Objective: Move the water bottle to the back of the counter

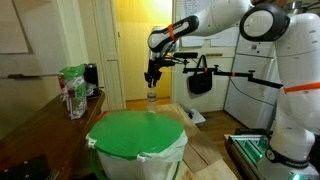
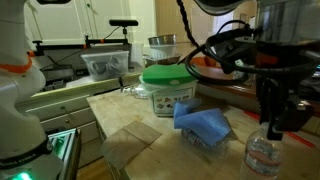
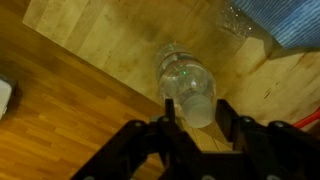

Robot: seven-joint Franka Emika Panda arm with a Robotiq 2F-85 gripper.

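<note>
The water bottle [image 1: 152, 96] is small and clear and stands upright near the corner of a light wooden table; it also shows in an exterior view [image 2: 262, 155]. In the wrist view the bottle [image 3: 183, 78] is seen from above, its white cap between my fingers. My gripper [image 3: 196, 122] is open, with a finger on each side of the cap and small gaps showing. In both exterior views the gripper [image 1: 152, 76] [image 2: 270, 112] hangs just above the bottle. The dark brown counter [image 1: 40, 120] runs along one side.
A round white bin with a green top [image 1: 137, 135] stands close in front. A green-and-white bag [image 1: 72, 88] stands on the counter. A blue cloth [image 2: 205, 125], a green-lidded tub [image 2: 167, 90] and clear containers [image 2: 103, 65] sit on the tables.
</note>
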